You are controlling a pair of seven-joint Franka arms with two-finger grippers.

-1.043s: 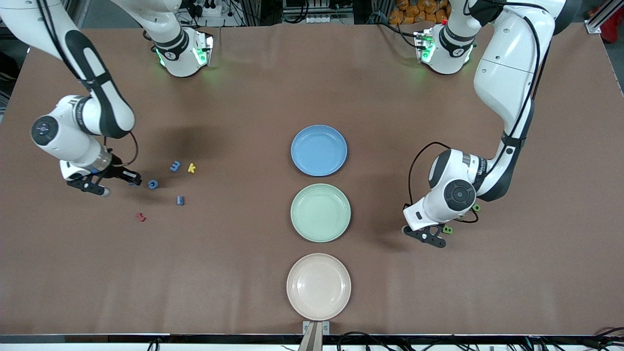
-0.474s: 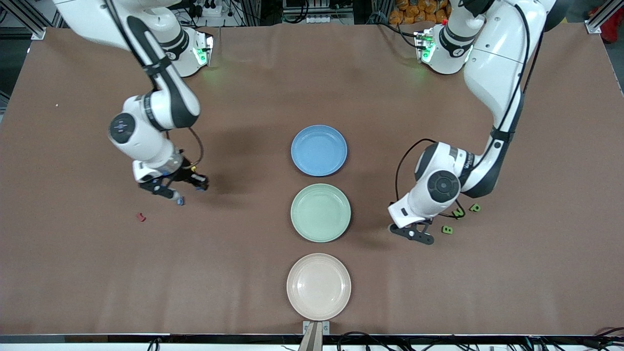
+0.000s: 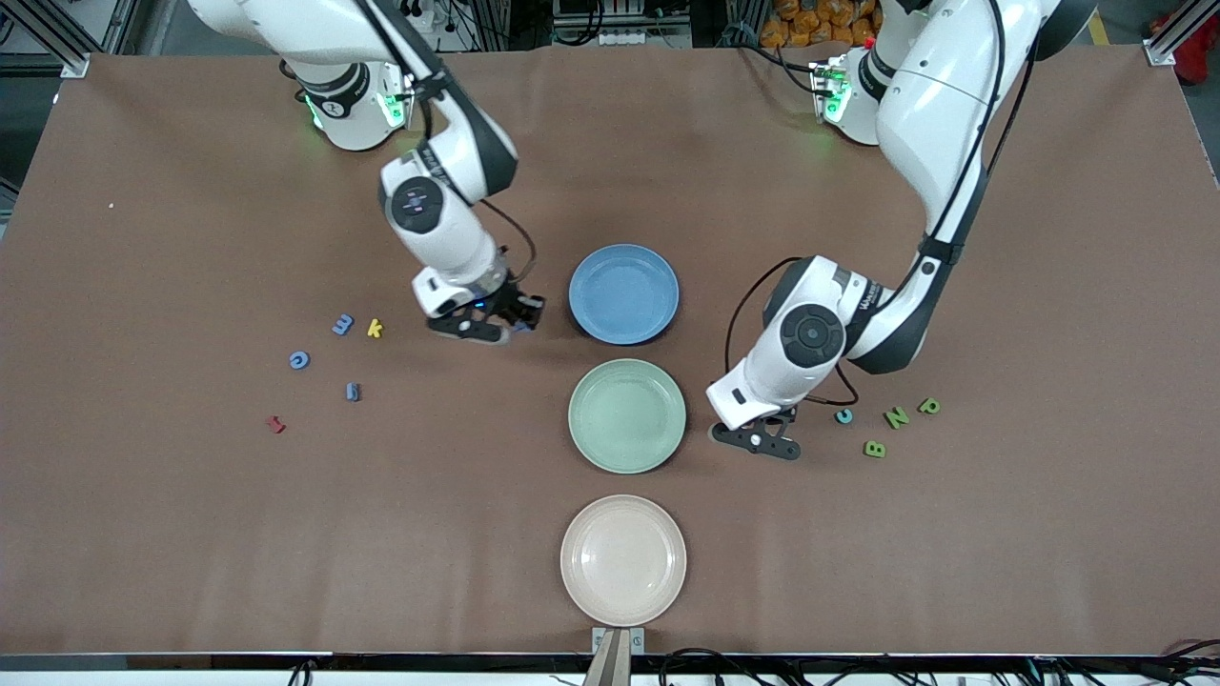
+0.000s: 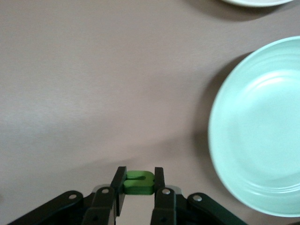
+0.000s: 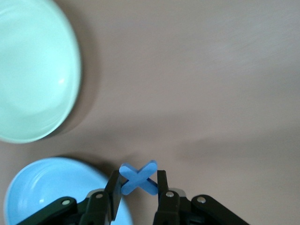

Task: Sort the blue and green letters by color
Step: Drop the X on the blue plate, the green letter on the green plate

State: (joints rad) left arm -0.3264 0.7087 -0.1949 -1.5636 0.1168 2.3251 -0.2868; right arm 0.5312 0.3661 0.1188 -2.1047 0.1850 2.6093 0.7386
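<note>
My right gripper is shut on a blue X and holds it over the table just beside the blue plate, which also shows in the right wrist view. My left gripper is shut on a green letter over the table beside the green plate, which also shows in the left wrist view. A blue E, blue G and another blue letter lie toward the right arm's end. A green N, P and B lie toward the left arm's end.
A beige plate sits nearest the front camera, in line with the other two plates. A yellow k and a dark red letter lie among the blue letters. A small teal letter lies beside the green N.
My right arm has carried the blue X from the blue letter group to beside the blue plate. My left arm has carried the green letter from the green group toward the green plate.
</note>
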